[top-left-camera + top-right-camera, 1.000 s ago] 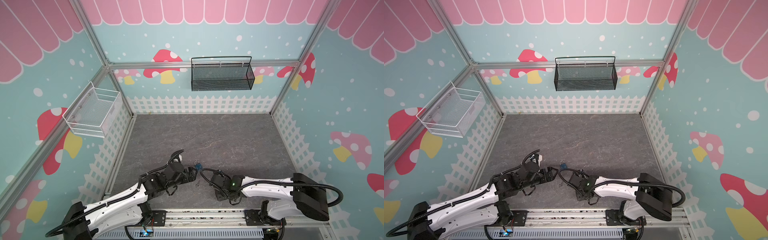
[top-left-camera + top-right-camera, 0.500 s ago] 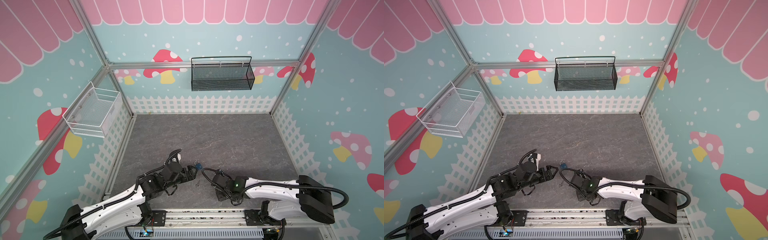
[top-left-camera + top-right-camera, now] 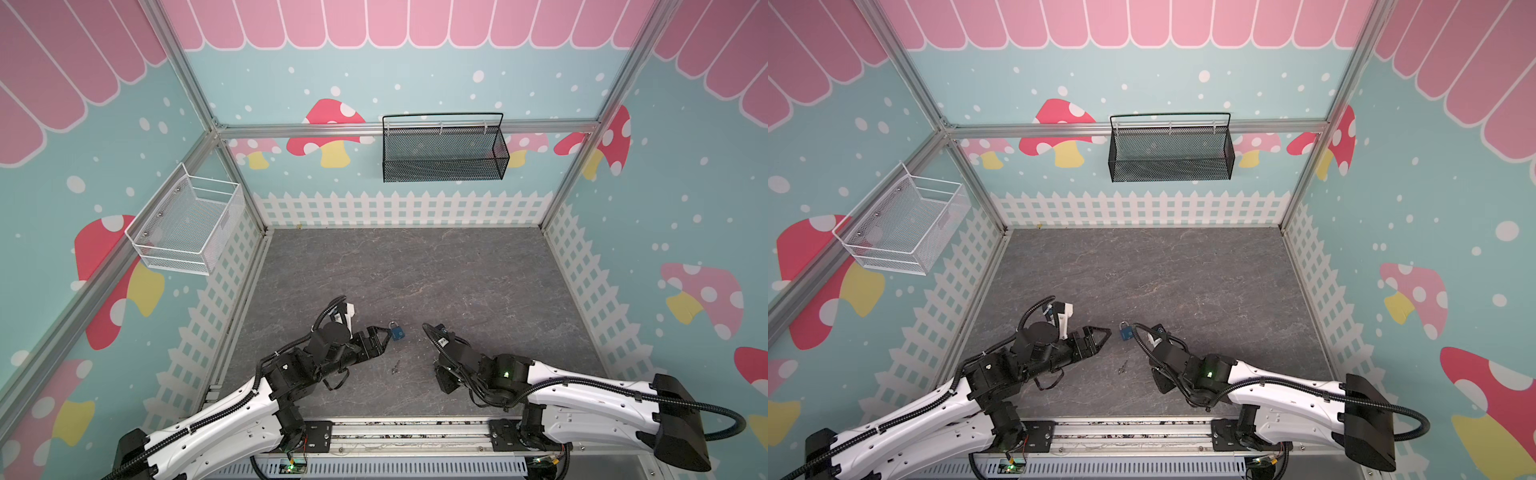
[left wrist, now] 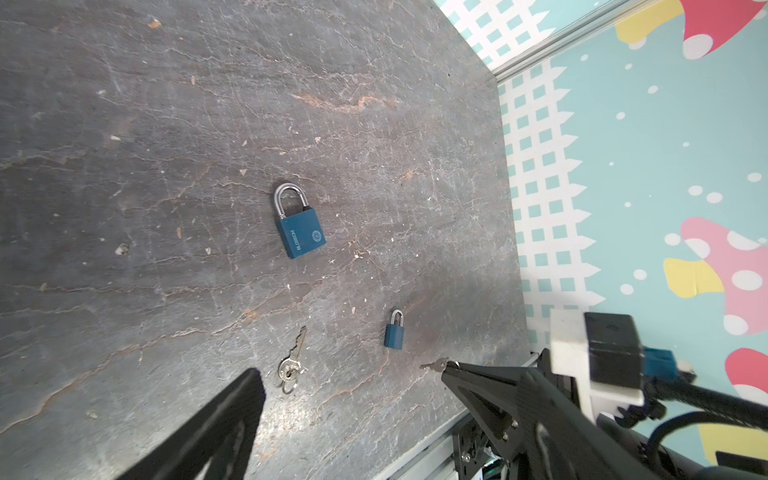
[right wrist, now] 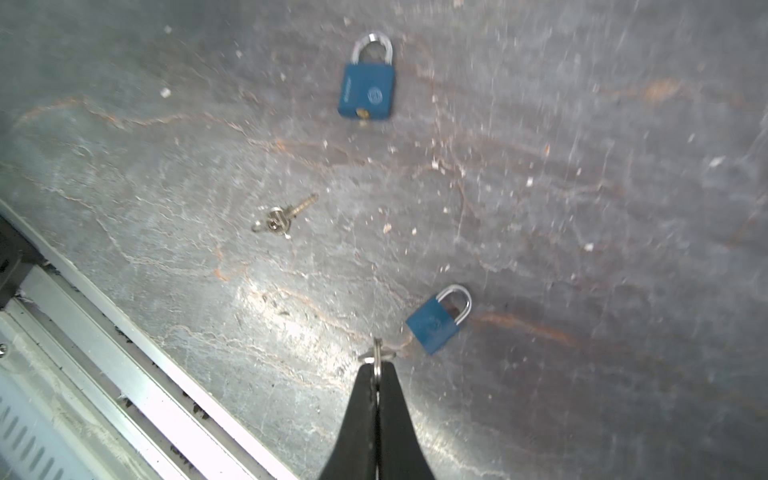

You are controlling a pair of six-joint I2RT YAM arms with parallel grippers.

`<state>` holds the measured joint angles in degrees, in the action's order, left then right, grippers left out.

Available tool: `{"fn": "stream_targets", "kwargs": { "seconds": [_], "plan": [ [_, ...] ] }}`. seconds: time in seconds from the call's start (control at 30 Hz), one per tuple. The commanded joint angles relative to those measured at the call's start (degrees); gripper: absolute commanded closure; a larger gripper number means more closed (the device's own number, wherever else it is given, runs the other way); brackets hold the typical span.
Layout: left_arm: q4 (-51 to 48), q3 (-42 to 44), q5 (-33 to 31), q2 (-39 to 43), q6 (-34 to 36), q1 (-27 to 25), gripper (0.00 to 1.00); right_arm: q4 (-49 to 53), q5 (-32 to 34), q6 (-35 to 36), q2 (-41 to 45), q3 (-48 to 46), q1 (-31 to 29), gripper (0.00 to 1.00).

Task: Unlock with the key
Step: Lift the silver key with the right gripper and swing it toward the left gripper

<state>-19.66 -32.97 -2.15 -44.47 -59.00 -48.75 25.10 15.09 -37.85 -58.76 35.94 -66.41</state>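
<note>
Two blue padlocks lie on the grey floor, a large padlock and a small padlock, both with shackles down. One loose key on a ring lies between the arms. My right gripper is shut on a second key by its ring, its tip close beside the small padlock. My left gripper stands open just left of the large padlock. Both of its fingers show in the left wrist view.
The aluminium rail at the front edge runs close behind both grippers. A black mesh basket hangs on the back wall and a white wire basket on the left wall.
The right arm has lifted its gripper higher above the floor. The left arm has hardly moved.
</note>
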Motion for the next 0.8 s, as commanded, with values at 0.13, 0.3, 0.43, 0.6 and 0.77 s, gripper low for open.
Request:
{"fn": "stream_targets", "kwargs": {
  "seconds": [0.13, 0.3, 0.43, 0.6, 0.77],
  "plan": [
    [7.84, -4.01, 7.73, -3.96, -5.17, 2.26, 0.11, -10.59, 4.55, 11.51, 4.55, 0.88, 0.55, 1.00],
    [15.79, -4.38, 7.71, -6.21, -11.01, 2.93, 0.14, -16.14, 0.58, 12.24, 4.86, 1.83, 2.78, 1.00],
    [18.78, -3.06, 5.79, -7.02, -18.12, 3.99, 0.19, -20.82, -3.41, 12.23, 4.36, 2.80, 5.45, 1.00],
    [25.20, -0.79, 3.21, -7.53, -27.73, 4.81, 0.24, -26.86, -9.41, 12.03, 2.58, 3.49, 9.48, 1.00],
    [29.22, -0.94, 2.30, -10.53, -35.98, 4.81, 0.25, -32.29, -13.79, 11.82, -0.54, 5.18, 10.87, 1.00]
  ]
}}
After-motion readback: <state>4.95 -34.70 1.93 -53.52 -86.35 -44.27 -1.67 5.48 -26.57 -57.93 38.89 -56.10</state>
